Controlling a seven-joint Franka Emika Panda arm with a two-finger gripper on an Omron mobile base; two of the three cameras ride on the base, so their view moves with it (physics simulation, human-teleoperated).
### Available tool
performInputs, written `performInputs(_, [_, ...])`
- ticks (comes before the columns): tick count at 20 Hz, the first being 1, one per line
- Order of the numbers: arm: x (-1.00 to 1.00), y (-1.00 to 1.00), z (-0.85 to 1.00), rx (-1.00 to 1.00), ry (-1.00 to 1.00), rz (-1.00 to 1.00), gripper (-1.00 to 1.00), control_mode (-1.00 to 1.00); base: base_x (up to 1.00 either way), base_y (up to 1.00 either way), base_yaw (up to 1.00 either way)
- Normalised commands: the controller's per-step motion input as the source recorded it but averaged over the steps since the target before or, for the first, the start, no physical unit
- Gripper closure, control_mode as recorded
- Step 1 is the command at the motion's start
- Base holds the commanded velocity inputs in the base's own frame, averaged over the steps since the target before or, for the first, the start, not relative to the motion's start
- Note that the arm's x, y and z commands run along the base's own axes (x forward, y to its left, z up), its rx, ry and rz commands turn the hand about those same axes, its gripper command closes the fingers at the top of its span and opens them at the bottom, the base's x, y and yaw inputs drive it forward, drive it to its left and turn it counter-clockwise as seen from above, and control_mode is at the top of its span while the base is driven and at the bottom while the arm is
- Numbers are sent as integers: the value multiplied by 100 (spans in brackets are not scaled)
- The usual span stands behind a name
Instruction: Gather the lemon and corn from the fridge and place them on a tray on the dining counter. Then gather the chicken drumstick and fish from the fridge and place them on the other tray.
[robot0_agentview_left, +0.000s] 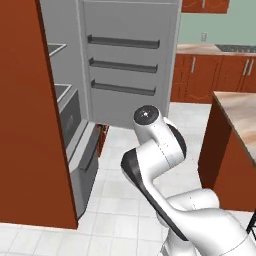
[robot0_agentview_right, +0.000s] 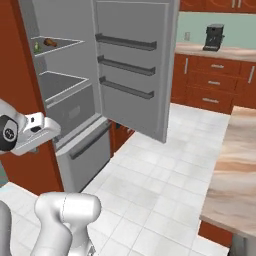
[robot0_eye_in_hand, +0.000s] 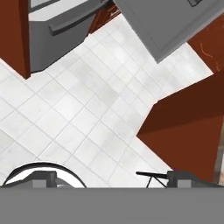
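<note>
The fridge (robot0_agentview_right: 65, 85) stands open, its door (robot0_agentview_right: 135, 70) swung wide. On its top shelf lie a small brown item (robot0_agentview_right: 50, 42) that looks like the chicken drumstick and a small greenish item (robot0_agentview_right: 36, 47) too small to name. The lemon, corn, fish and trays are out of view. My hand (robot0_agentview_right: 35, 129) hangs at waist height in front of the fridge's lower drawer and points down at the floor. In the hand view my gripper (robot0_eye_in_hand: 113, 180) is open, its fingertips (robot0_eye_in_hand: 186, 178) far apart with nothing between them.
The dining counter (robot0_agentview_right: 235, 165) with a marble-look top runs along the right, its red side panel (robot0_eye_in_hand: 183, 131) close to the hand. A tall red cabinet panel (robot0_agentview_left: 30, 125) flanks the fridge. White tiled floor (robot0_agentview_right: 160, 180) lies between. A coffee machine (robot0_agentview_right: 214, 37) sits on the back counter.
</note>
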Motion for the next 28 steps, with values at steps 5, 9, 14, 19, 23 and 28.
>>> performInputs(5, [0,0,0,0,0,0,-100,100,47,4,37])
performInputs(9, [0,0,0,0,0,0,-100,100,40,0,39])
performInputs(14, [0,0,0,0,0,0,-100,100,48,0,39])
performInputs(19, [0,0,0,0,0,0,-100,100,64,0,33])
performInputs(23, [0,0,0,0,0,0,-100,100,64,0,31])
performInputs(28, [0,0,0,0,0,0,-100,100,51,-5,35])
